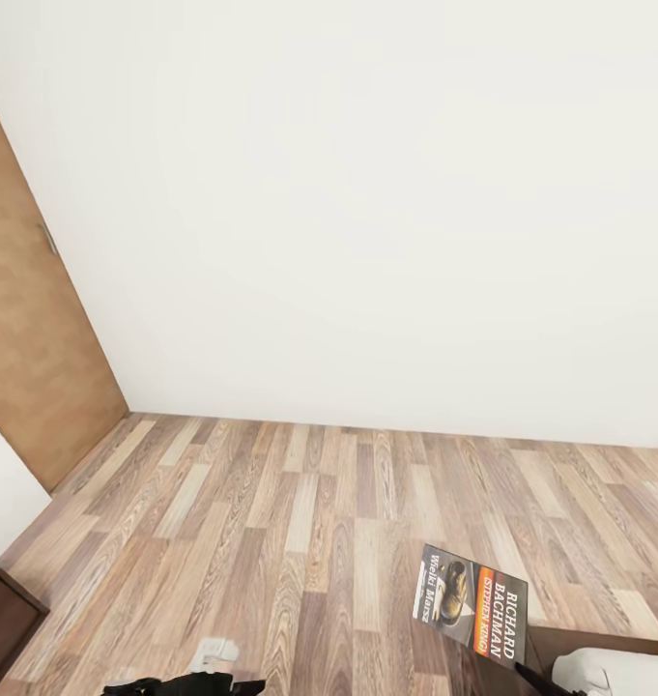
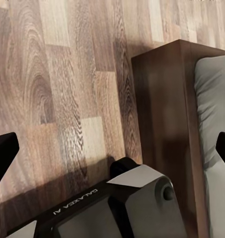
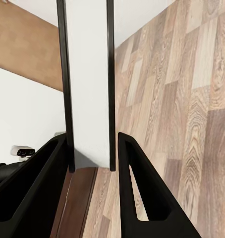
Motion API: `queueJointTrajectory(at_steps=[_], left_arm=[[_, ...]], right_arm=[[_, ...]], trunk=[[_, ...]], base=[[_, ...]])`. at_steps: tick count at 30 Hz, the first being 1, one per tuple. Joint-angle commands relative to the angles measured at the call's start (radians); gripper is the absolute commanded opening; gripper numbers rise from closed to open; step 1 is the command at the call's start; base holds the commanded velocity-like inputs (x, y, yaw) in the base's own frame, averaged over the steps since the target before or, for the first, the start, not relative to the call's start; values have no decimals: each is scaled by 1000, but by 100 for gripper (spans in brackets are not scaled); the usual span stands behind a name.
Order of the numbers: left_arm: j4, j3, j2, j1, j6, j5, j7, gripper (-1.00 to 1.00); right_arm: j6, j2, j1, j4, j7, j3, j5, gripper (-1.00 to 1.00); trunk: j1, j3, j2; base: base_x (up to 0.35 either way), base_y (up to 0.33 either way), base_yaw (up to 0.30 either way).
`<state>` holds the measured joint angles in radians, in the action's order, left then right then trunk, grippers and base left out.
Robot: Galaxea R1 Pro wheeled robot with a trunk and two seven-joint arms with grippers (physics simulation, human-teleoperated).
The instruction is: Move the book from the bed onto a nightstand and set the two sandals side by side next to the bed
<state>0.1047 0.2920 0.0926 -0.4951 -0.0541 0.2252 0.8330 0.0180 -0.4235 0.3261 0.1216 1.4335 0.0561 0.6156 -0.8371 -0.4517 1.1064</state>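
the bed (image 1: 614, 667) is cut off at the near right corner; the door's (image 1: 39, 338) top and left run out of frame.

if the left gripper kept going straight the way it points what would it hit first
Probably the wood floor, just beside the bed frame. The left gripper is open with nothing between its fingers, though depth is hard to judge.

A white wall (image 1: 367, 193) filled most of the view above a wood-plank floor (image 1: 300, 522). A brown wooden door (image 1: 29, 348) stood at the left. The book (image 1: 471, 600), cover showing "RICHARD BACHMAN", hung tilted above the floor near the bed (image 1: 609, 662) corner.
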Motion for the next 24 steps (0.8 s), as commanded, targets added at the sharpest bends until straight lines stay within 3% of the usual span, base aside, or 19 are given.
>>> queueJointTrajectory(at_steps=[1,24], left_arm=[[1,9,-2,0,-6,8,5,100],[1,9,-5,0,-6,8,5,100]], right_arm=[[2,0,1,0,2,6,-5,-100],[2,0,1,0,2,5,-5,-100]], trunk=[[0,1,1],[0,38,1]], base=[[0,0,0],[0,0,0]])
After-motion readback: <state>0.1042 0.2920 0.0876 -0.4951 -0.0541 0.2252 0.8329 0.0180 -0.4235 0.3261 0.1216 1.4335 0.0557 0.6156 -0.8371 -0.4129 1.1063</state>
